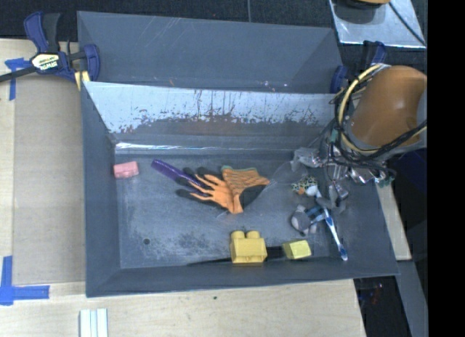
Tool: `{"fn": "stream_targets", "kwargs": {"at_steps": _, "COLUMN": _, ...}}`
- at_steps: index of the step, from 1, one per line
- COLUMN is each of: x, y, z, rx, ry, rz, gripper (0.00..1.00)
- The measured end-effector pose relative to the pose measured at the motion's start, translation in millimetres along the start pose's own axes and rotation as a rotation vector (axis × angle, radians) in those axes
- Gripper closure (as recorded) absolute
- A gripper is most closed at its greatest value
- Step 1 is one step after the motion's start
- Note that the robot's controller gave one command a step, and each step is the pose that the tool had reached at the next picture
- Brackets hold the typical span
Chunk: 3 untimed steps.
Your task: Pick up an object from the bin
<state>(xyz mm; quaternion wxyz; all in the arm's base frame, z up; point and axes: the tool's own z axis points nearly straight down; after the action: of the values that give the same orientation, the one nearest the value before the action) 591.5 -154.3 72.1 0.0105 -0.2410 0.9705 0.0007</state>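
Blue-and-white stick (333, 234), lying among small grey bits (299, 221) by the right wall of the bin (102, 205), is resting unlifted while the gripper (334, 189), whose closure cannot be told, is hanging just above its upper end, leaving grasp and lift undone.

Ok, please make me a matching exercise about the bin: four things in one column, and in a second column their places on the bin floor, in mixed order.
Things
1. pink block
2. orange hand-shaped toy
3. big yellow brick
4. blue and white stick

Places
A. at the front, in the middle
B. far right
C. far left
D. centre

Pairs: 1-C, 2-D, 3-A, 4-B
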Motion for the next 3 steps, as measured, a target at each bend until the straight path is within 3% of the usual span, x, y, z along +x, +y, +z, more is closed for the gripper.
{"fn": "stream_targets", "kwargs": {"at_steps": 1, "x": -92.4, "y": 153.3, "z": 1.1, "rx": 0.011, "ry": -0.003, "rz": 0.264, "gripper": 1.0}}
{"fn": "stream_targets", "kwargs": {"at_steps": 3, "x": -96.3, "y": 158.6, "z": -5.9, "rx": 0.009, "ry": -0.007, "rz": 0.259, "gripper": 1.0}}
